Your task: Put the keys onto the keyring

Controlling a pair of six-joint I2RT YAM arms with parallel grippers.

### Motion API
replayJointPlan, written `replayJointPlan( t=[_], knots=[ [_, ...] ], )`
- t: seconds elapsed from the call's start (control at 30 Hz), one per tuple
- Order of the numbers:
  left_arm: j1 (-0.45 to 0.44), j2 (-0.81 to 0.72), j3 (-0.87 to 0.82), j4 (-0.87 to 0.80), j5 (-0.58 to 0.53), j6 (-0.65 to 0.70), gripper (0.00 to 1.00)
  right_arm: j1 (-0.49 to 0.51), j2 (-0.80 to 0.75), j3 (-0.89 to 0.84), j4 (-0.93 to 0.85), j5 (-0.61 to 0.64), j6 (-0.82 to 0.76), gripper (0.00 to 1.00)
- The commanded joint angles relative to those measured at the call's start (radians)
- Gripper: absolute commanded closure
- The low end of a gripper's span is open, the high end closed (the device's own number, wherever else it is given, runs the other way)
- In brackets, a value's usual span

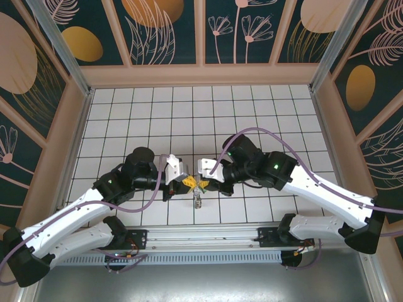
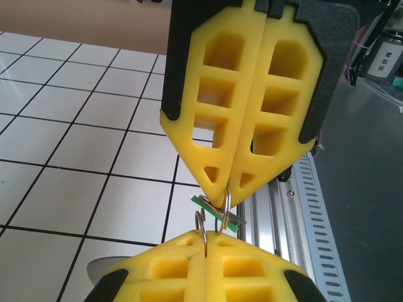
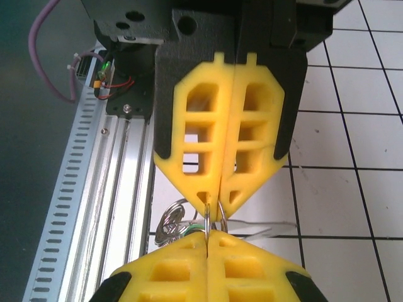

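Where the key (image 2: 216, 212) sits: in the air between the grippers.
Key axis: slanted.
Left gripper (image 2: 206, 234): clamped on keyring (image 2: 227, 200).
Right gripper (image 2: 228, 189): clamped on keyring.

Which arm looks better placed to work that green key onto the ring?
Probably either: the right gripper pinches the keyring just beside the green key, and the left gripper clamps it close by too.

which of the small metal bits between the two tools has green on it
The small flat key, lying tilted just behind the ring. Its head is bright green; the ring's wire loops are bare silver.
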Motion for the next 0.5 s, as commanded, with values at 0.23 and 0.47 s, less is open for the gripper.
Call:
replayJointPlan(
  t=[0.23, 0.47],
  knots=[
    [-0.003, -0.027, 0.029, 0.128, 0.037, -0.014, 1.00, 0.029, -0.009, -0.039, -0.033, 0.106, -0.024, 1.00],
    [-0.002, -0.027, 0.029, 0.129, 0.040, -0.016, 1.00, 0.031, -0.019, -0.040, -0.025, 0.123, -0.030, 1.00]
  ],
)
